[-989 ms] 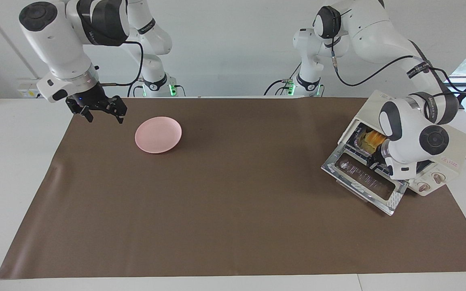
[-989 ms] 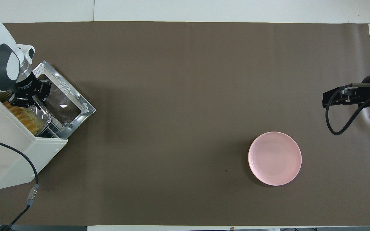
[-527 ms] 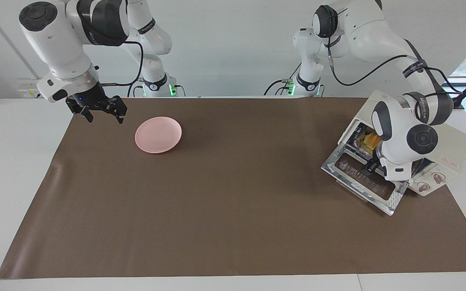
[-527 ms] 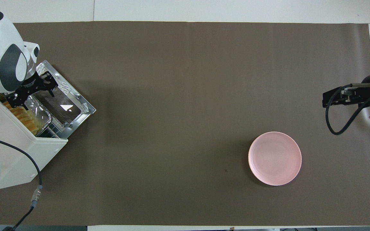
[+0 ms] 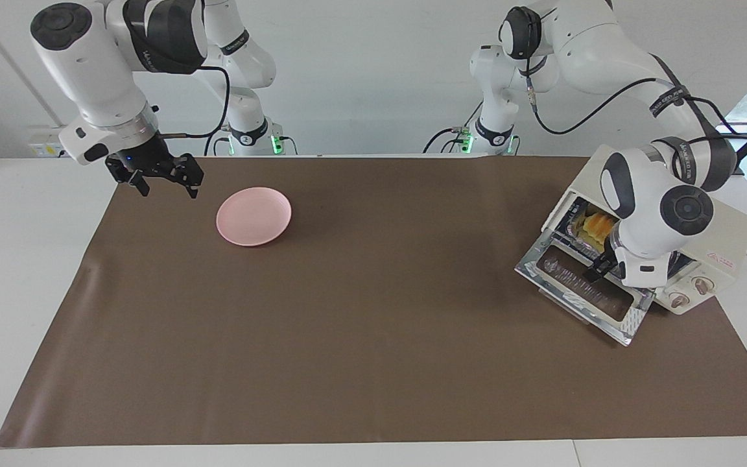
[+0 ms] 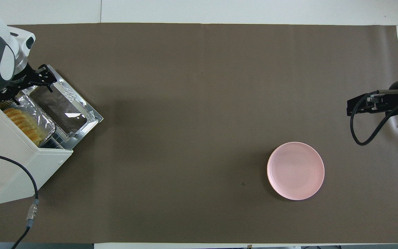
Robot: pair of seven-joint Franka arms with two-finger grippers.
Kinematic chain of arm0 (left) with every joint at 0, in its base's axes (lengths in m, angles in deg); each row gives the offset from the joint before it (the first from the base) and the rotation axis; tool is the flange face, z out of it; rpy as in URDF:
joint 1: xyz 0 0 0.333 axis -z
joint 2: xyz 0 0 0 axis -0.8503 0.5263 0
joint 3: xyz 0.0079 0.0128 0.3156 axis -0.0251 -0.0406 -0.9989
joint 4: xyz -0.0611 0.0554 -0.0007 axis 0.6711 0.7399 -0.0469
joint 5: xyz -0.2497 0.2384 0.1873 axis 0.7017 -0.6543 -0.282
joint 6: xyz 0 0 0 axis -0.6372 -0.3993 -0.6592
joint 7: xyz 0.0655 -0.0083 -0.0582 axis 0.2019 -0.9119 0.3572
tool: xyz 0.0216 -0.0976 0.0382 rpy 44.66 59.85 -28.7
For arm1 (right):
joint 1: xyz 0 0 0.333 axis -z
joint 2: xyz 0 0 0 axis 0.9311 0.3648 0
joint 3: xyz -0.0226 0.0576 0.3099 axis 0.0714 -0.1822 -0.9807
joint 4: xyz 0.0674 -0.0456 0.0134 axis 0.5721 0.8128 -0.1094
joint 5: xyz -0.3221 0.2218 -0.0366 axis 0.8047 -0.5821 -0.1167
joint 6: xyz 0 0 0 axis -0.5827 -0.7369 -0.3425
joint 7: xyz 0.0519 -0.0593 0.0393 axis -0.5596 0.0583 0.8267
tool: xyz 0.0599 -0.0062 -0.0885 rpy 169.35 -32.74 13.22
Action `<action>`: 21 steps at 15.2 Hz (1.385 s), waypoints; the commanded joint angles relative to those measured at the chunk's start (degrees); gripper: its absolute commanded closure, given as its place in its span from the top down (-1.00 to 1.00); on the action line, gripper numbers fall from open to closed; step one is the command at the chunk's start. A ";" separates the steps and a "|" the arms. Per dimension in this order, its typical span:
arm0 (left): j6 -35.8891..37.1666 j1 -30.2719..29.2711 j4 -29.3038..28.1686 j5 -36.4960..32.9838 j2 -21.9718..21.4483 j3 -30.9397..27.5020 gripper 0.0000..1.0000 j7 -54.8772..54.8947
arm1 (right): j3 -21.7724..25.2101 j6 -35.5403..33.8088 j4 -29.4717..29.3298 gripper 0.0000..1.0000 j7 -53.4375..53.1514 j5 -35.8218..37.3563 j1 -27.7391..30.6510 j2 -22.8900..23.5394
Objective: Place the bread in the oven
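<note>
The cream-white oven (image 5: 704, 233) stands at the left arm's end of the table with its glass door (image 5: 584, 292) dropped open. The golden ridged bread (image 5: 592, 225) lies in a crinkled foil tray (image 6: 38, 112) just inside the oven's mouth. It also shows in the overhead view (image 6: 21, 122), beside the oven's body (image 6: 12, 162). My left gripper (image 5: 597, 269) is open and empty, over the open door (image 6: 67, 110) just outside the mouth (image 6: 29, 86). My right gripper (image 5: 165, 185) is open and empty, up over the mat's edge at the right arm's end (image 6: 358, 103), and waits.
An empty round pink plate (image 5: 253, 216) lies on the brown mat toward the right arm's end, also seen from overhead (image 6: 295, 170). The oven's cable (image 6: 29, 193) trails off the mat near the robots.
My left gripper has drawn back out of the oven's mouth and now hangs over the open door. The bread and foil tray stay inside. The right arm has not moved.
</note>
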 commanded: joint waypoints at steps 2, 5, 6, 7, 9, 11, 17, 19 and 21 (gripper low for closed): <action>6.37 0.68 -0.44 -0.39 -7.63 0.27 1.00 12.65 | -0.45 -0.44 0.91 1.00 1.08 0.50 0.59 -1.14; 8.49 0.42 -1.32 -0.22 -12.64 0.18 1.00 23.48 | -0.45 -0.44 1.00 1.00 1.08 0.50 0.59 -1.14; 8.67 0.25 -1.32 -0.13 -13.78 0.09 1.00 25.42 | -0.45 -0.44 0.91 1.00 1.08 0.50 0.59 -1.14; 8.93 0.25 -1.32 -0.13 -14.84 0.18 1.00 26.31 | -0.45 -0.44 0.91 1.00 1.08 0.50 0.59 -1.14; 11.29 0.25 -2.29 -0.21 -17.12 0.18 1.00 26.49 | -0.45 -0.44 1.00 1.00 1.08 0.50 0.59 -1.14; 12.80 -2.28 -3.34 -0.13 -19.50 2.54 1.00 27.80 | -0.45 -0.44 1.00 1.00 1.08 0.50 0.59 -1.14; 13.68 -12.15 -11.16 0.31 -26.44 16.09 1.00 28.60 | -0.45 -0.44 1.00 1.00 1.08 0.50 0.59 -1.14; 13.59 -13.28 -11.87 0.31 -28.55 16.70 1.00 30.70 | -0.45 -0.44 0.91 1.00 1.08 0.50 0.59 -1.14; 13.50 -14.87 -12.39 0.31 -30.13 17.14 1.00 32.02 | -0.45 -0.44 0.91 1.00 1.08 0.50 0.59 -1.14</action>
